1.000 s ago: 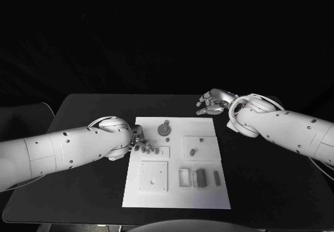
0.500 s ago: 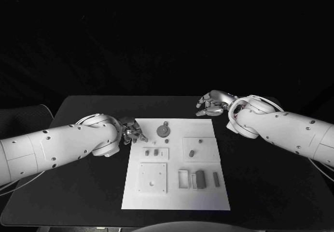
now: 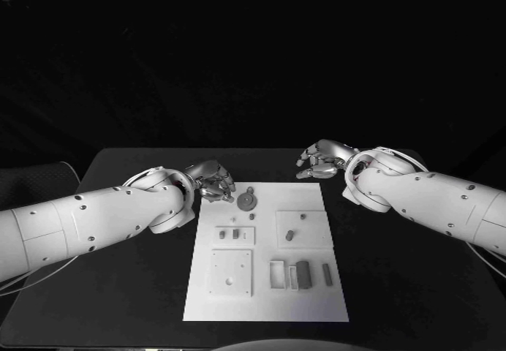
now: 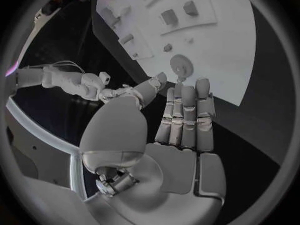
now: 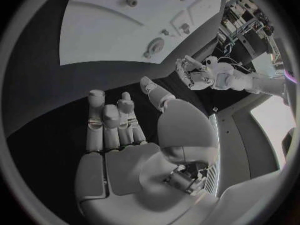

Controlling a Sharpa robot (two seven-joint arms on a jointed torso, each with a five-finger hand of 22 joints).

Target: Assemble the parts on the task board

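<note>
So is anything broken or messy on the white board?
Nothing stands out. The white board lies flat, its small grey pieces look tidy, and both the left hand and right hand hold nothing.

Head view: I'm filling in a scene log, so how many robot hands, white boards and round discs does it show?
Hands: 2, the left hand and the right hand
White board: 1
Round disc: 1
Total: 4

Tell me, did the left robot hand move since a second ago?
Yes. The left robot hand moved away from the robot along the white board's left edge, from beside the small square to the far corner near the round disc.
</note>
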